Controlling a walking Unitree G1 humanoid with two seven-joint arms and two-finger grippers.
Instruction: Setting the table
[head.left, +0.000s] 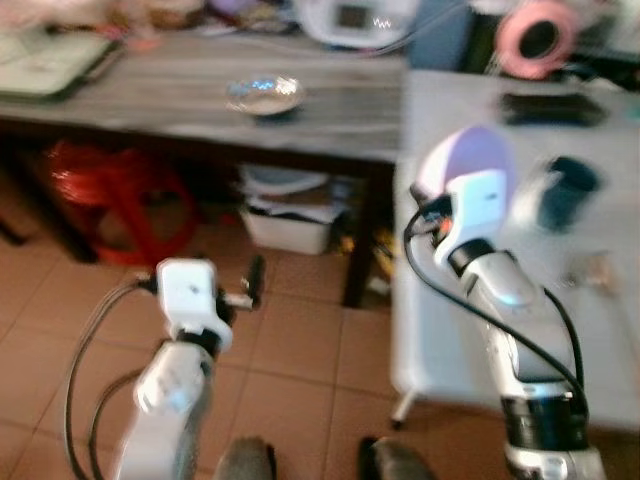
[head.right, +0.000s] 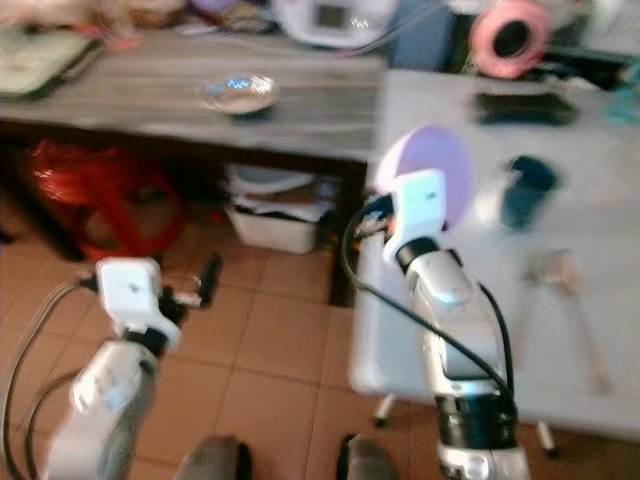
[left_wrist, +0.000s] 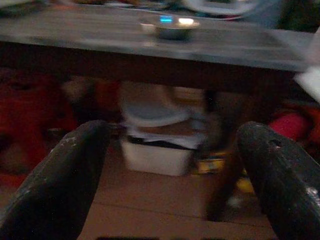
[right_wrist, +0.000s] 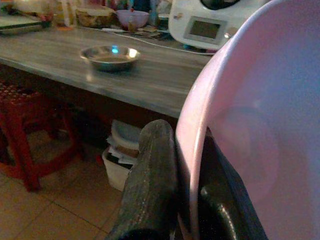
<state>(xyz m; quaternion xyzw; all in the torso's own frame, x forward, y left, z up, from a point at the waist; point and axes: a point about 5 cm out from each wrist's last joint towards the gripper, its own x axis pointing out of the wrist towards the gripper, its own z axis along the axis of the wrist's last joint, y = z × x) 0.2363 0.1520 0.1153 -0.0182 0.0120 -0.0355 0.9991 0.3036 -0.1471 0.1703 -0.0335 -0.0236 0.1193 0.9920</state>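
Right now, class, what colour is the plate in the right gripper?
Pale lilac-pink; the plate shows best in the right wrist view, clamped by the right gripper.

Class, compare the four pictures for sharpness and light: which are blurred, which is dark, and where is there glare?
Both eye views are motion-blurred; the left wrist view is dim and soft, its fingers dark; the right wrist view is sharpest, with glints on the metal bowl and the pink plate crisp.
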